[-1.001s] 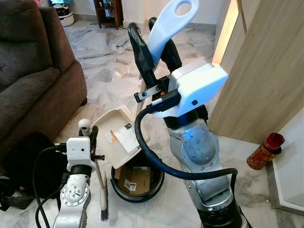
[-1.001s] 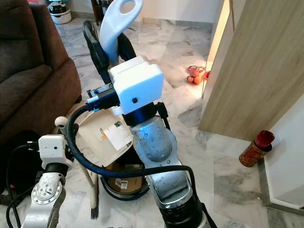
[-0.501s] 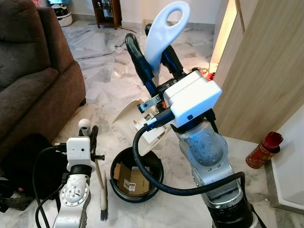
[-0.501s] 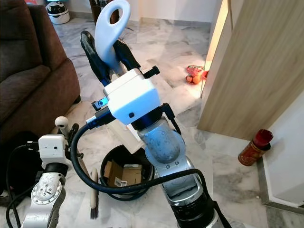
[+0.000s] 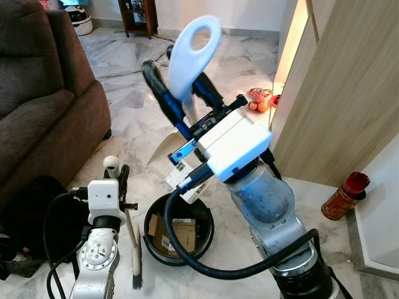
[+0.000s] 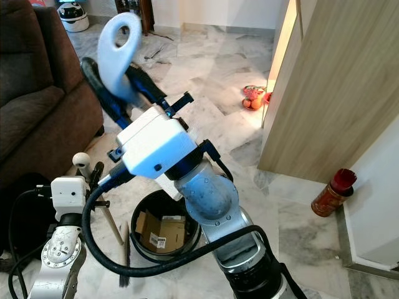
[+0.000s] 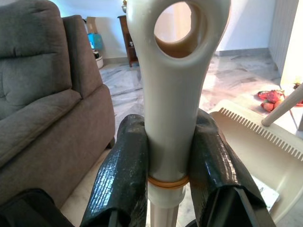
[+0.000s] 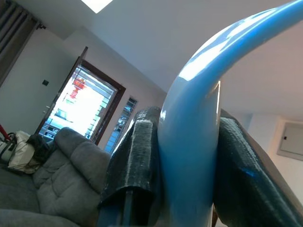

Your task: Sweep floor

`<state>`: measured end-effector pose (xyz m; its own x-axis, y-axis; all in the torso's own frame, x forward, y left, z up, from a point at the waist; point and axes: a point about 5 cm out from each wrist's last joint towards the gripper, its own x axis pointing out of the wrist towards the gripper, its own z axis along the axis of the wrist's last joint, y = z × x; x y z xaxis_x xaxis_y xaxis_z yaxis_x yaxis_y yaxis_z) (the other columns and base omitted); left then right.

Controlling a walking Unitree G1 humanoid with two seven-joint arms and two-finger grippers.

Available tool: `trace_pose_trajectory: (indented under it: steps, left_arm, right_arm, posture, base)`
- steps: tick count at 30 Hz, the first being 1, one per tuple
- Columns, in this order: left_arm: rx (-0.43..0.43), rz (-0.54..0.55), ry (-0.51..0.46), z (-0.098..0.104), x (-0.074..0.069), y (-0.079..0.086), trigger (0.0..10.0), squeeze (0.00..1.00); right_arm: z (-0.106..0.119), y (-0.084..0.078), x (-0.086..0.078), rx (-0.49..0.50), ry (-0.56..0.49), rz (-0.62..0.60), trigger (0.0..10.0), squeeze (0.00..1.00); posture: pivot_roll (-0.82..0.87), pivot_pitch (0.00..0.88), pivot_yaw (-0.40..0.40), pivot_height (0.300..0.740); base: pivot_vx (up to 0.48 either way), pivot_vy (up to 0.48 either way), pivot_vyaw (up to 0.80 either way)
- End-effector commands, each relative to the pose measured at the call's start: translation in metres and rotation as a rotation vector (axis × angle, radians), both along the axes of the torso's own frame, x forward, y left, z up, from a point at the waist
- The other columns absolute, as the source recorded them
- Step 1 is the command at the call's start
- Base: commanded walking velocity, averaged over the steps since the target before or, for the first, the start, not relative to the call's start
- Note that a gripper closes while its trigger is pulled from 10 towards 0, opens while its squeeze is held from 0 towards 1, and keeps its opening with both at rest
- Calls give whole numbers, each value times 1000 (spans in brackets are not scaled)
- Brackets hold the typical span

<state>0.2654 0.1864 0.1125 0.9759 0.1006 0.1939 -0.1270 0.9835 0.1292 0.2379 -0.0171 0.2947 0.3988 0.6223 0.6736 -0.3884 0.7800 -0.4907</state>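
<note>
The black bin [image 5: 179, 228] on the marble floor [image 5: 134, 93] serves as the landmark here. The right tool [image 5: 181, 93] is raised high above and behind the bin, its two black fingers [image 8: 135, 163] clamped on the pale blue loop handle [image 5: 190, 53] of the dustpan [image 5: 171, 159]. The pan itself hangs steeply tilted just above the bin's far rim, mouth pointing down toward the opening, which looks like the way to let sweepings slide off into the bin. Cardboard scraps [image 5: 179, 233] lie on the bin's bottom.

Just beside the bin on the sofa's side, the left tool [image 7: 165, 156] stands low, its fingers [image 7: 124, 161] closed on the cream handle of the hand brush [image 5: 134, 249]. The brush hangs upright with its dark bristles down, near or at the floor, parked close so it is ready for the next sweep while the pan empties.

The brown sofa [image 5: 43, 93] is well apart from the bin on that same side. Across from it, a wooden panel [image 5: 340, 93] rises, with a red-capped canister [image 5: 341, 199] near its foot and some red and orange fruit farther out on the floor.
</note>
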Motion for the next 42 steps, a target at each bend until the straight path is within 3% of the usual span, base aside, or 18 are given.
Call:
trace_pose_trajectory:
  steps: [1, 18, 25, 28, 32, 42]
  left_arm:
    - [17, -1, -32, 6, 1, 1, 10000, 0]
    - [15, -2, -32, 7, 1, -1, 10000, 0]
    - [12, -4, -32, 7, 1, -2, 10000, 0]
    - [13, -5, -32, 7, 1, -2, 10000, 0]
    - [14, -6, -31, 6, 0, -1, 10000, 0]
    - [14, -12, -30, 7, -1, -1, 10000, 0]
  right_arm:
    - [12, 1, -11, 9, -90, 33, 10000, 0]
    - [1, -7, 0, -23, -39, -19, 10000, 0]
    - [-12, -27, 25, 38, 73, -153, 10000, 0]
    - [-18, -52, 44, 139, 164, -288, 10000, 0]
    - [-28, -84, 59, 199, 171, -492, 10000, 0]
    - [-25, -104, 62, 241, 130, -584, 10000, 0]
  posture:
    - [127, 115, 34, 740]
    - [126, 123, 33, 740]
    - [124, 123, 32, 740]
    - [127, 121, 32, 740]
    - [132, 118, 31, 740]
    - [134, 109, 36, 740]
  base:
    - [0, 0, 0]
    - [0, 0, 0]
    - [0, 0, 0]
    - [0, 0, 0]
    - [0, 0, 0]
    - [0, 0, 0]
